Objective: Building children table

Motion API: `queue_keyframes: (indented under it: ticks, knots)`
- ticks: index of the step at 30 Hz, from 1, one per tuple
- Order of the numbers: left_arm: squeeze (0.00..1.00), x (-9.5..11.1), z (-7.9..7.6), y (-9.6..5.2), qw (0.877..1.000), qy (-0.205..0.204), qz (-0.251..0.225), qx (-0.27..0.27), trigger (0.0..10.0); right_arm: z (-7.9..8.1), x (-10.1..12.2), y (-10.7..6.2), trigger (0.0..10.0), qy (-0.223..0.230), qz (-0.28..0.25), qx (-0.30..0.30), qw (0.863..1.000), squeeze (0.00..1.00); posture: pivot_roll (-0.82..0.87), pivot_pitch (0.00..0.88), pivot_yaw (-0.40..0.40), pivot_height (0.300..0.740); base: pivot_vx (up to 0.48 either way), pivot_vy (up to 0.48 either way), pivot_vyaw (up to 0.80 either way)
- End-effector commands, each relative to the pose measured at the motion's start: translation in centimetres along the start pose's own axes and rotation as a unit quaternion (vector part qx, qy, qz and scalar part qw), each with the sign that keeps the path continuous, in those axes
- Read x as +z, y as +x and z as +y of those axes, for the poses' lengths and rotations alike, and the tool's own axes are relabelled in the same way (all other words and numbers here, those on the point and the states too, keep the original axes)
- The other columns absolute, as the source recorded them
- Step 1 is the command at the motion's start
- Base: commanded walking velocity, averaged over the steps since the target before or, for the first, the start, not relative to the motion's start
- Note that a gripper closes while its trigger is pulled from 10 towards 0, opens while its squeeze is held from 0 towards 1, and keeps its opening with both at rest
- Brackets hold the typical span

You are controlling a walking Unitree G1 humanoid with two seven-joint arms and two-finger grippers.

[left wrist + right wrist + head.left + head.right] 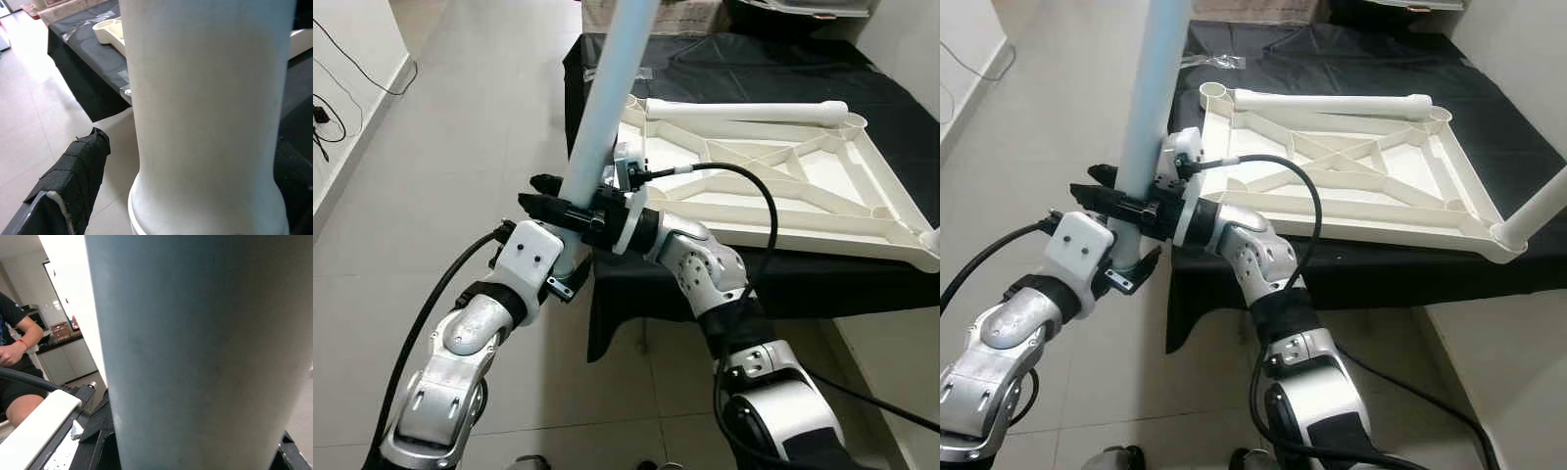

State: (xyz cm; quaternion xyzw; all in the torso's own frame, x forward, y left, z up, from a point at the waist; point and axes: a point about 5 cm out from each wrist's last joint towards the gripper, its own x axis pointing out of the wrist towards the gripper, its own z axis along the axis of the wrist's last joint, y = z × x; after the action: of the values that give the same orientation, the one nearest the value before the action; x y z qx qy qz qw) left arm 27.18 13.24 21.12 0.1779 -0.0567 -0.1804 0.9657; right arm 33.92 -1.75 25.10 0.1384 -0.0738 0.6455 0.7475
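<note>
A long pale blue table leg (607,108) stands nearly upright in front of me, off the near left corner of the table. My right gripper (548,203) is shut on it from the right, its black fingers clasping the tube about a third of the way up. My left gripper (566,277) straddles the leg's lower end (205,122). One padded finger (73,181) stands off the tube with floor showing between. The white table top (783,186) lies upside down on a black-covered surface (744,59). A second white leg (744,113) lies along its far edge. A third leg (1538,211) sticks out of its near right corner.
Pale tiled floor (460,147) stretches to the left, with cables by the left wall (328,117). A black cable (754,186) loops from my right wrist over the table top's near edge. A person (14,352) shows in the right wrist view.
</note>
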Motion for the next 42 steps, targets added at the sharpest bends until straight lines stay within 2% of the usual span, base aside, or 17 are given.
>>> queue_keyframes:
  ticks: [1,6,8,9,13,17,26,27,28,29,30,33,34,36,37,42]
  knots:
    - [0.00,-0.4,-0.1,0.4,1.000,-0.007,0.008,0.005,10.0,0.9,-0.3,0.6,10.0,0.016,-0.003,0.039,0.999,0.00,0.12,0.163,-0.071,0.740,0.000,0.000,0.00]
    - [0.00,-0.5,-0.4,0.5,1.000,-0.018,0.010,0.003,10.0,1.1,-0.2,0.6,10.0,0.015,-0.003,0.044,0.999,0.00,0.12,0.163,-0.072,0.740,0.000,0.000,0.00]
    - [0.00,-0.6,-0.6,0.5,1.000,-0.019,0.013,0.001,9.7,1.2,-0.2,0.6,10.0,0.014,-0.003,0.046,0.999,0.00,0.12,0.163,-0.072,0.740,0.000,0.000,0.00]
    - [0.00,-0.8,-0.8,0.4,1.000,-0.021,0.015,-0.001,0.0,1.3,-0.1,0.7,10.0,0.012,-0.003,0.047,0.999,0.00,0.12,0.163,-0.072,0.740,0.000,0.000,0.00]
    - [0.00,-0.8,-0.9,0.4,1.000,-0.023,0.017,-0.003,0.0,1.3,-0.1,0.7,10.0,0.010,-0.003,0.047,0.999,0.00,0.12,0.163,-0.072,0.740,0.000,0.000,0.00]
    - [0.00,-1.0,-1.2,0.3,0.999,-0.047,0.021,-0.004,0.0,1.1,0.1,0.8,10.0,0.008,-0.008,0.034,0.999,0.00,0.12,0.163,-0.072,0.740,0.000,0.000,0.00]
    - [0.00,-1.4,-1.0,0.1,0.999,-0.029,0.029,-0.001,0.0,1.2,0.1,0.9,10.0,0.002,-0.003,0.033,0.999,0.00,0.12,0.157,-0.070,0.740,0.000,0.000,0.00]
    - [0.00,-1.5,-0.9,0.1,0.999,-0.017,0.032,0.005,10.0,1.2,0.0,1.0,10.0,0.002,-0.002,0.026,1.000,0.00,0.11,0.149,-0.067,0.740,0.000,0.000,0.00]
    - [0.00,-1.6,-0.9,0.1,0.999,-0.006,0.033,0.006,10.0,1.0,0.1,1.0,10.0,-0.001,-0.003,0.014,1.000,0.51,0.11,0.149,-0.067,0.740,0.000,0.000,0.00]
    - [0.00,-1.6,-0.9,0.1,0.999,-0.006,0.033,0.006,10.0,1.0,0.1,1.0,10.0,-0.001,-0.003,0.014,1.000,0.51,0.11,0.149,-0.067,0.740,0.000,0.000,0.00]
    - [0.00,-1.7,-0.8,0.1,0.999,-0.002,0.034,0.007,10.0,0.9,0.1,1.0,10.0,-0.001,-0.004,0.006,1.000,1.00,0.11,0.149,-0.067,0.740,0.000,0.000,0.00]
    - [0.00,-2.0,-0.4,0.1,0.999,0.014,0.041,0.030,10.0,0.9,0.0,0.9,10.0,-0.010,0.006,0.002,1.000,1.00,0.11,0.144,-0.067,0.740,0.000,0.000,0.00]
    - [0.00,-2.1,-0.2,0.1,0.998,0.016,0.046,0.039,10.0,1.0,-0.1,0.9,10.0,-0.011,0.009,0.002,1.000,0.40,0.11,0.142,-0.064,0.740,0.000,0.000,0.00]
    - [0.00,-2.2,0.0,0.0,0.998,0.017,0.048,0.043,10.0,1.1,-0.1,0.9,10.0,-0.011,0.010,0.003,1.000,0.40,0.11,0.142,-0.064,0.740,0.000,0.000,0.00]
    - [0.00,-2.2,0.2,0.0,0.997,0.019,0.049,0.050,10.0,1.0,-0.1,1.0,10.0,-0.009,0.010,-0.003,1.000,0.00,0.11,0.140,-0.063,0.740,0.000,0.000,0.00]
    - [0.00,-2.3,0.7,0.0,0.996,0.029,0.051,0.066,10.0,0.7,0.0,1.4,10.0,-0.013,0.004,-0.038,0.999,0.00,0.11,0.135,-0.059,0.740,0.000,0.000,0.00]
